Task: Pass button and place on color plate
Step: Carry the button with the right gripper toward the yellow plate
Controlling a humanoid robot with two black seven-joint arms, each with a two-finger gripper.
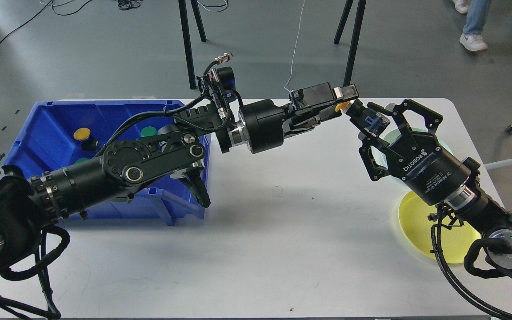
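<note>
A yellow-capped button [339,106] with a dark body is held in the air above the table's far middle. My left gripper [337,104] reaches in from the left and is opening to let go of the yellow cap. My right gripper [371,120] comes from the right, and its fingers have closed on the button's dark body, so both grippers touch it. A yellow plate [418,222] lies at the table's right, partly under my right arm. A pale blue plate [443,149] lies behind it, mostly hidden by my right gripper.
A blue bin [47,133] stands at the table's left, under my left arm. It holds a yellow button [82,133] and a green button [148,131]. Black stand legs and a person's feet are on the floor beyond the table.
</note>
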